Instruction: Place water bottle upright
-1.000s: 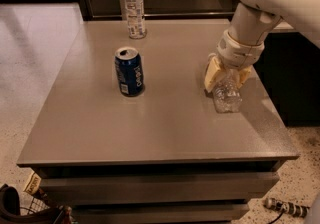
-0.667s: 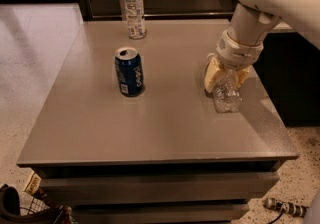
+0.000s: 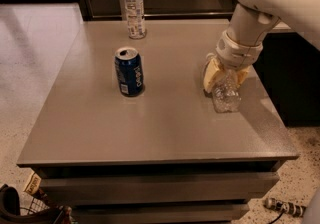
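Grey table is carrying the water bottle at the frame's right. It is seemingly lying on its side, with the gripper clasping its middle, so lifting it and standing it up are looking like the steps left.

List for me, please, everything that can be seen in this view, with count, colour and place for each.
table: one, grey, fills the middle of the view
soda can: one, blue, upright, left of the table's centre
slim bottle: one, clear with white cap and white-blue label, upright at the table's far edge
water bottle: one, clear and crinkly, lying on the table's right side, middle hidden by the gripper
wire basket: one, dark, on the floor at lower left
banded object: one, dark and pale, on the floor at lower right; kind unclear
arm: one, white, reaching in from upper right
gripper: one, yellowish, around the water bottle's middle
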`<state>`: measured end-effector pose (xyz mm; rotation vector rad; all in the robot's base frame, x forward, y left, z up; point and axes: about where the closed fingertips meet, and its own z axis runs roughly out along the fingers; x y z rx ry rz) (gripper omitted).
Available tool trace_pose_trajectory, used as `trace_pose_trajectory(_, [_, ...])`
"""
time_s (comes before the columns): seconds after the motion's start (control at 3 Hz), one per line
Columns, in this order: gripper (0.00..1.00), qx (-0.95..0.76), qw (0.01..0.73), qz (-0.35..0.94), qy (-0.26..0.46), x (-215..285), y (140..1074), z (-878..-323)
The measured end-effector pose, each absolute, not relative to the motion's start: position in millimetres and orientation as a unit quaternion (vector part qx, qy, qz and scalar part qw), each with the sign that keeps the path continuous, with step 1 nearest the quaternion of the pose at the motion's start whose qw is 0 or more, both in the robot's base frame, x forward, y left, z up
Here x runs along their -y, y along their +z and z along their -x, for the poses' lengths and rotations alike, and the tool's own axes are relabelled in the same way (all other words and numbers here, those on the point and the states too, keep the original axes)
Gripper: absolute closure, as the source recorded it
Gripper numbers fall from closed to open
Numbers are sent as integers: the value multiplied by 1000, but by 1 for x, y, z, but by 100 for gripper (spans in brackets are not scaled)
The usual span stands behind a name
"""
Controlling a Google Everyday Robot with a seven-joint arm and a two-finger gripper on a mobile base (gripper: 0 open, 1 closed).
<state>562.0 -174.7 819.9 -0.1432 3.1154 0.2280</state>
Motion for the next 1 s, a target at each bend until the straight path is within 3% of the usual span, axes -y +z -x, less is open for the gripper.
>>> trace_pose_trajectory(1.0, [100,-970,228,32,80,226,886,-572])
